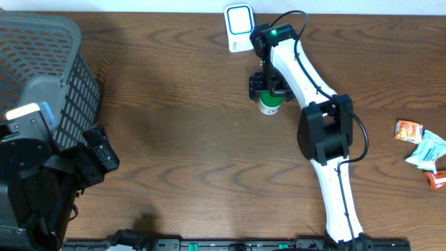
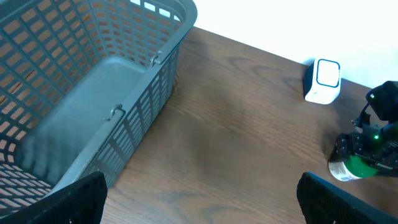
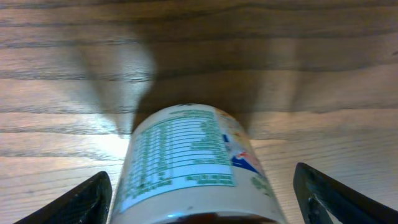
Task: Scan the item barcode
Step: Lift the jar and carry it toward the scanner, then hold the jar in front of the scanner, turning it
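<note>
The item, a small white bottle with a green label point(image 1: 270, 104), rests on the wooden table just below the white barcode scanner with a blue face point(image 1: 239, 26). My right gripper point(image 1: 268, 85) is right over the bottle. In the right wrist view the bottle point(image 3: 193, 162) fills the space between the two fingers, with a gap on each side, so the right gripper point(image 3: 202, 202) is open and grips nothing. My left gripper point(image 2: 202, 199) is wide open over bare wood beside the basket, far from the bottle point(image 2: 348, 168) and the scanner point(image 2: 323, 81).
A grey plastic basket point(image 1: 42, 70) stands at the left edge, next to my left arm point(image 1: 97, 157). Several snack packets, one orange point(image 1: 409, 130) and one pale point(image 1: 428, 150), lie at the far right edge.
</note>
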`<state>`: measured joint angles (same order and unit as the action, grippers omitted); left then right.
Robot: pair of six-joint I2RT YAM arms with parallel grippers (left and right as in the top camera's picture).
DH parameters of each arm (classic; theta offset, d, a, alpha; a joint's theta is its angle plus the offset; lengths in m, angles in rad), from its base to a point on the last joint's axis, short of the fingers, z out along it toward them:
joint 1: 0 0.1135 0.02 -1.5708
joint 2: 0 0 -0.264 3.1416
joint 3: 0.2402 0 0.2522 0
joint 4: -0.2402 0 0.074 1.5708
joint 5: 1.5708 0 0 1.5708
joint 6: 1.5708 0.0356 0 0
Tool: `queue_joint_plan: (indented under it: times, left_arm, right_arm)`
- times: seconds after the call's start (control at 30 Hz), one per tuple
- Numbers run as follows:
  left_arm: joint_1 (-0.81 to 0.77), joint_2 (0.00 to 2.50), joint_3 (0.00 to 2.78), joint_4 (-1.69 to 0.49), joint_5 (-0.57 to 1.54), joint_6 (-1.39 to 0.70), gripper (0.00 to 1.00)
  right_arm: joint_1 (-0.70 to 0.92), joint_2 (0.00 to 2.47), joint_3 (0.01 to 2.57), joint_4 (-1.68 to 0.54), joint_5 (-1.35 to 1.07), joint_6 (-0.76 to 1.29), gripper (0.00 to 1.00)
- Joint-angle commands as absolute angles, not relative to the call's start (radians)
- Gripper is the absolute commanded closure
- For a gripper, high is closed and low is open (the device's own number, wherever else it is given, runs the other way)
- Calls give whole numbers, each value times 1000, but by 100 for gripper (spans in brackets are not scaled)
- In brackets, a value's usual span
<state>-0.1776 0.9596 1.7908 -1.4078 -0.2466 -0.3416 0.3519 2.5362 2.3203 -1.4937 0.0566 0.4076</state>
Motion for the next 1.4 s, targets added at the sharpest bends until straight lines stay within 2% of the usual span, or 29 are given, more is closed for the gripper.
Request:
queue_joint_plan:
  times: [0.0, 0.67, 1.07, 1.3, 1.37]
  left_arm:
    - [-173, 966, 1782, -1410, -263, -354, 2]
    - [-173, 966, 1782, -1421, -263, -354, 2]
    - [-173, 966, 1782, -1420, -263, -354, 2]
    - [-173, 968, 1782, -1420, -263, -354, 2]
    - [-173, 968, 1782, -1420, -263, -354, 2]
  right_arm:
    - [354, 2519, 2326, -1484, 103, 395, 11]
    - [360, 2519, 2200, -1419, 59, 324, 14]
    - [362, 2519, 2156, -1361, -16, 243, 25]
    - [360, 2519, 2163, -1340, -38, 229, 26]
    - [356, 2519, 2173, -1327, -39, 231, 35]
